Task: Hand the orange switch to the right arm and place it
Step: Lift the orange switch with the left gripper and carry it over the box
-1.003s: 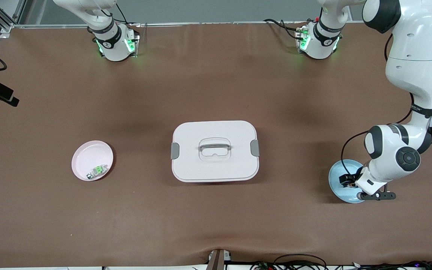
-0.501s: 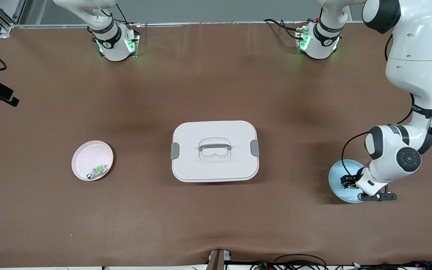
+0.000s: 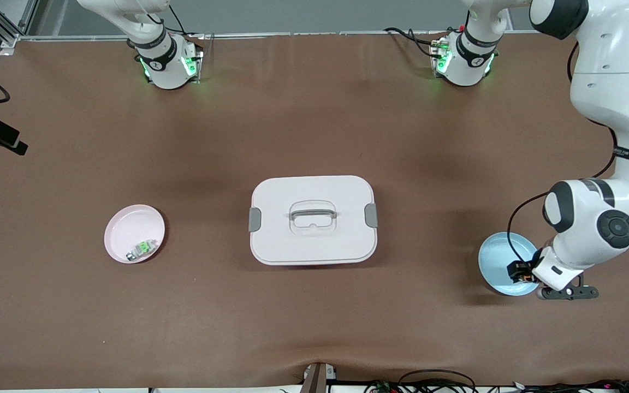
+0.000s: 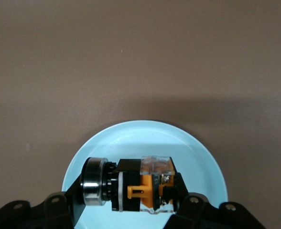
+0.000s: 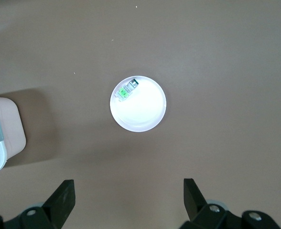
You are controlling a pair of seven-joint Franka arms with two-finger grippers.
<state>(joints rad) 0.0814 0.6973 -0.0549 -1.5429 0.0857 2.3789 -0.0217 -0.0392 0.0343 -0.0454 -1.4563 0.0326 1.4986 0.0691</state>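
Note:
The orange switch (image 4: 145, 191), a small black block with an orange and clear end, is clamped lengthwise in my left gripper (image 4: 131, 193). In the front view the switch (image 3: 521, 271) and left gripper (image 3: 522, 273) hang just above the edge of the light blue plate (image 3: 497, 256) at the left arm's end of the table; the wrist view shows that plate (image 4: 145, 138) bare beneath the switch. My right gripper (image 5: 129, 191) is open with nothing between its fingers, high over the table near the pink plate (image 5: 143, 109). Both arms' bases show in the front view.
A white lidded box (image 3: 313, 219) with grey latches sits at the table's middle. The pink plate (image 3: 131, 226) toward the right arm's end holds a small green-and-silver component (image 3: 141, 249). Cables run along the table edge nearest the front camera.
My left gripper has shut on the orange switch and lifted it off the blue plate, shifting it toward the plate's edge. The right arm has not moved.

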